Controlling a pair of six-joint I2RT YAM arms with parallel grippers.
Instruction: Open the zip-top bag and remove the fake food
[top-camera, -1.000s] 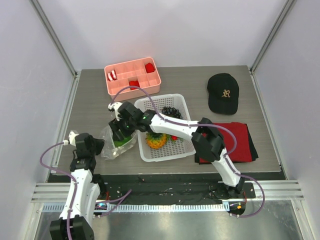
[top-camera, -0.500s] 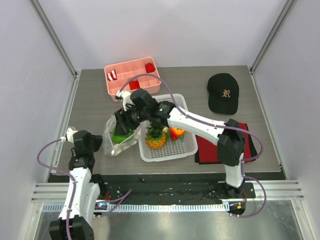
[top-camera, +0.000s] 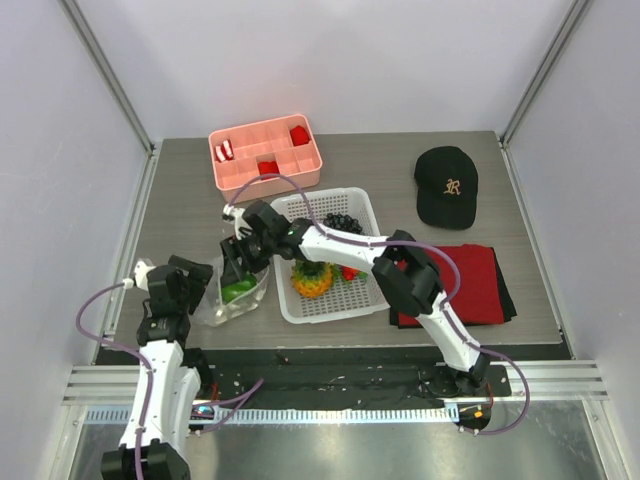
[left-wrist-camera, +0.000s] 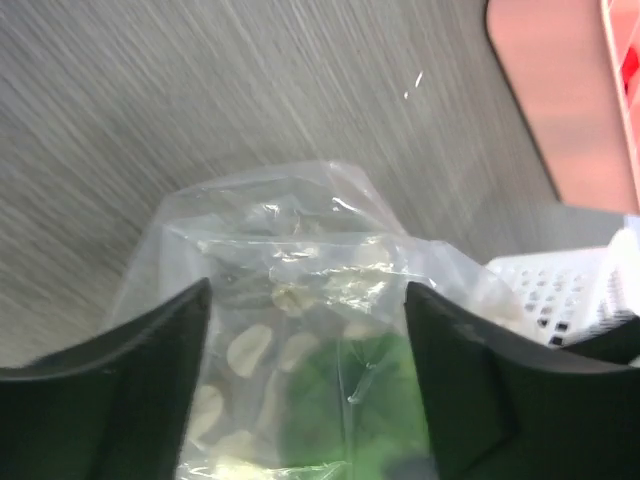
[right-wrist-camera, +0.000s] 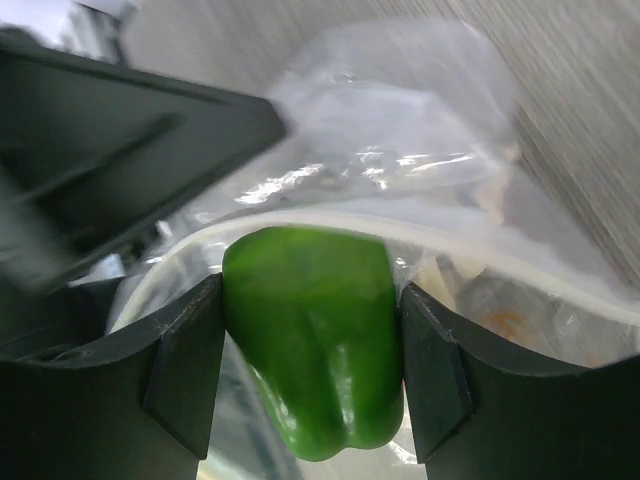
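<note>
Seen from above, the zip-top bag (top-camera: 215, 305) lies just left of the white basket (top-camera: 290, 312), which holds a pineapple (top-camera: 312, 281), a tomato (top-camera: 348, 272) and grapes (top-camera: 343, 222). Behind the basket a pink tray (top-camera: 265, 180) carries red pieces (top-camera: 299, 134). To the basket's right a black cap (top-camera: 446, 185) bears a gold emblem too small to read. At the left wrist, the left gripper (left-wrist-camera: 307, 330) stands spread wide, gripping nothing, with the dotted bag between its fingers and the contents a green blur. At the right wrist, the right gripper (right-wrist-camera: 310, 370) clamps the green pepper (right-wrist-camera: 305, 310) at the bag's mouth; whether the pepper is clear of the plastic is unclear.

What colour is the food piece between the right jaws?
Glossy green pepper; clearest in the right wrist view.
</note>
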